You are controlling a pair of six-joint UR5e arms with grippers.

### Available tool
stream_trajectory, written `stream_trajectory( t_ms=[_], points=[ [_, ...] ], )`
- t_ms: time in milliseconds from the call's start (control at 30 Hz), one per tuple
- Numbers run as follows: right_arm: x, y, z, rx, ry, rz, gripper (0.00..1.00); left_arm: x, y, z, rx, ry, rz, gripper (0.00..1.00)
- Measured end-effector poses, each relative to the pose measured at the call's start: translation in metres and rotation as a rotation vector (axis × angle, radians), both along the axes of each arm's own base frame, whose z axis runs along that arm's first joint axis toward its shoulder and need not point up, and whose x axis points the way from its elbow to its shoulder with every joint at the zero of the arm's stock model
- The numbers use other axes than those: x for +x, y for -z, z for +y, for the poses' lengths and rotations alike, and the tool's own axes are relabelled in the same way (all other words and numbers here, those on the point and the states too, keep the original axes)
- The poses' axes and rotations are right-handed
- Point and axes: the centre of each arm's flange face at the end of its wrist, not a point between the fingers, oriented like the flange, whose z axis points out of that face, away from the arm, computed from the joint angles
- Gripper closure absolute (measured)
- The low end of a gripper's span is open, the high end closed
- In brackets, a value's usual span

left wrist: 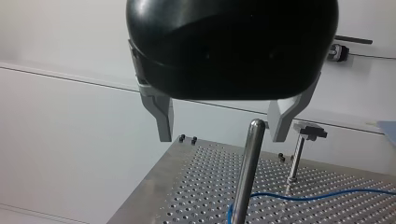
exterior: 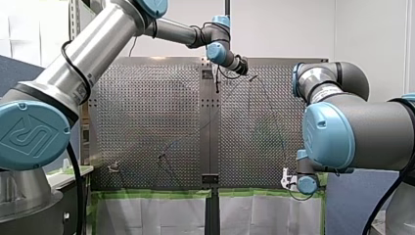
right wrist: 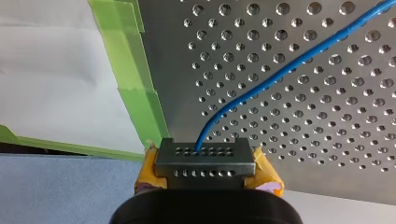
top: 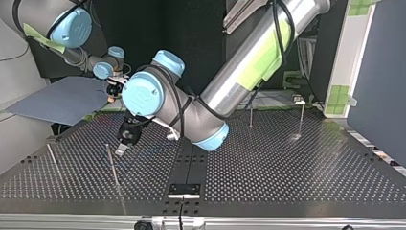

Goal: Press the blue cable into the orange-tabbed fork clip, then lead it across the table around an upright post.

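Right gripper [right wrist: 205,156]: clamped shut on the blue cable [right wrist: 280,74], which comes out between the yellow pads [right wrist: 267,173] and runs off across the perforated table [right wrist: 303,140].
Where it holds: right at the table's edge, beside the green tape [right wrist: 135,93]. I read this as an anchor that pins one end so the rest of the line can be steered.
Left gripper [left wrist: 223,126]: metal fingers [left wrist: 161,116] spread wide, gripping nothing, hanging over the far side of the table.
Upright post [left wrist: 247,172]: its rounded top stands between those open fingers, nearer one of them and touching neither as far as I can see.
Why open there: my guess is the cable is already around the post and the fingers are moving away from it.
Cable at the post: it lies flat on the table, curls at the post's base, then leads away past a second post [left wrist: 299,156] with a flat cross head.
Fork clip: I cannot pick it out in any view, so whether the press-in is done I cannot say.
Step in hand: looks like the routing leg around the post.
Watch for: a finger knocking the post on the way out, or the cable pulling taut against the clamped end.
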Motion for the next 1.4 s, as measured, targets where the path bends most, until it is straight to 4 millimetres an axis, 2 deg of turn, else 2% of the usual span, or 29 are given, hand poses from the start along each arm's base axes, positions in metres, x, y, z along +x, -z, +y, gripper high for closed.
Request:
stream_trajectory(
  t_ms=[500, 700, 833, 1167, 1400],
  points=[
    [0.0, 0.0, 0.0, 0.001, 0.001, -0.001, 1.0, 0.0, 0.0, 0.001, 0.005, -0.008, 0.001, 0.0],
    [-0.001, 0.0, 0.0, 0.002, 0.0, -0.002, 1.0, -0.006, 0.005, 0.008, 0.046, -0.04, 0.024, 0.0],
    [-0.002, 0.0, 0.0, 0.003, 0.002, -0.003, 1.0, -0.007, -0.003, 0.024, 0.046, -0.091, 0.016, 0.0],
    [0.0, 0.0, 0.0, 0.002, -0.007, -0.003, 1.0, 0.015, -0.03, 0.081, -0.059, -0.22, -0.018, 0.0],
    [0.001, 0.0, 0.0, 0.003, -0.009, -0.004, 1.0, 0.008, -0.049, 0.103, -0.144, -0.26, -0.048, 0.0]
  ],
)
